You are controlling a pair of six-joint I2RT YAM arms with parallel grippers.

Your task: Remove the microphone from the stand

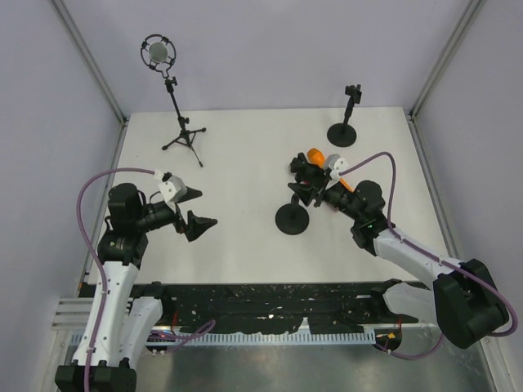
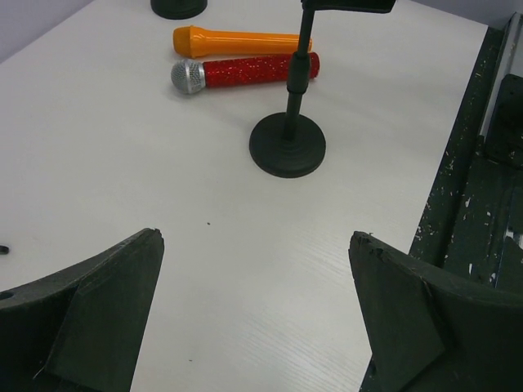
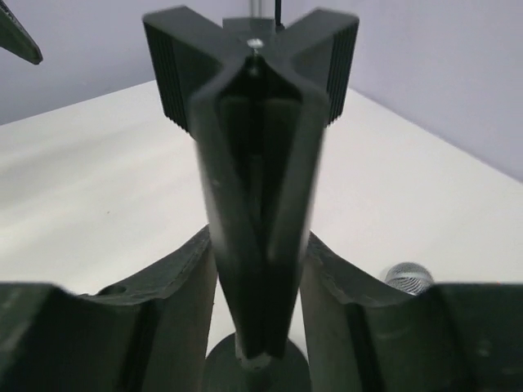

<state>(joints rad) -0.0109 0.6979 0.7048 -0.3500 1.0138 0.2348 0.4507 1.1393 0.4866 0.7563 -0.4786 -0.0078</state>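
A black stand with a round base point(image 1: 292, 218) stands mid-table; it also shows in the left wrist view point(image 2: 287, 144). Its clip point(image 3: 253, 106) holds no microphone. My right gripper point(image 1: 309, 186) is partly open around this clip, the fingers at its two sides point(image 3: 261, 241). An orange microphone point(image 2: 241, 40) and a red glitter microphone point(image 2: 245, 72) lie side by side on the table behind the stand. The orange one shows in the top view point(image 1: 315, 154); the red one is mostly hidden there. My left gripper point(image 1: 206, 207) is open and empty above the table point(image 2: 255, 237), left of the stand.
A second round-base stand point(image 1: 342, 134) with an empty clip stands at the back right. A tripod stand point(image 1: 184, 135) carrying a shock-mounted microphone point(image 1: 158, 52) stands at the back left. A black rail point(image 1: 270, 294) runs along the table's near edge.
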